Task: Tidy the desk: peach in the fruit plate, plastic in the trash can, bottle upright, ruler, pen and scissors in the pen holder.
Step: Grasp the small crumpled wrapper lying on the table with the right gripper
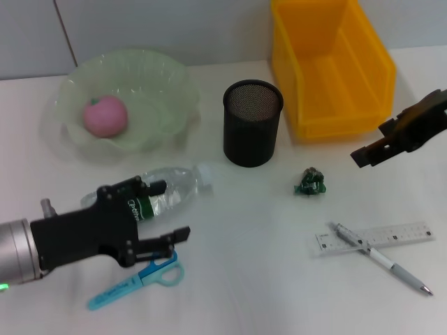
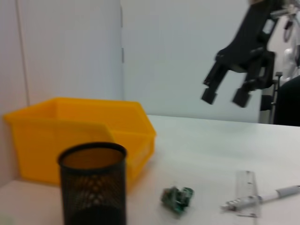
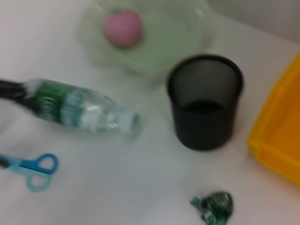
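Note:
A pink peach [image 1: 105, 115] lies in the pale green fruit plate [image 1: 167, 73]. The clear bottle [image 1: 174, 187] with a green label lies on its side in front of the plate. My left gripper [image 1: 171, 211] is open at the bottle's label end, one finger over the bottle and the other on the near side. Blue scissors [image 1: 136, 280] lie just in front of it. Crumpled green plastic [image 1: 311, 183] sits right of the black mesh pen holder [image 1: 253, 124]. A pen [image 1: 384, 259] lies across a clear ruler [image 1: 398, 234]. My right gripper [image 2: 225, 97] hangs open in the air above the table's right side.
The yellow trash can [image 1: 370, 70] stands at the back right, behind and right of the pen holder. A grey wall runs along the table's far edge.

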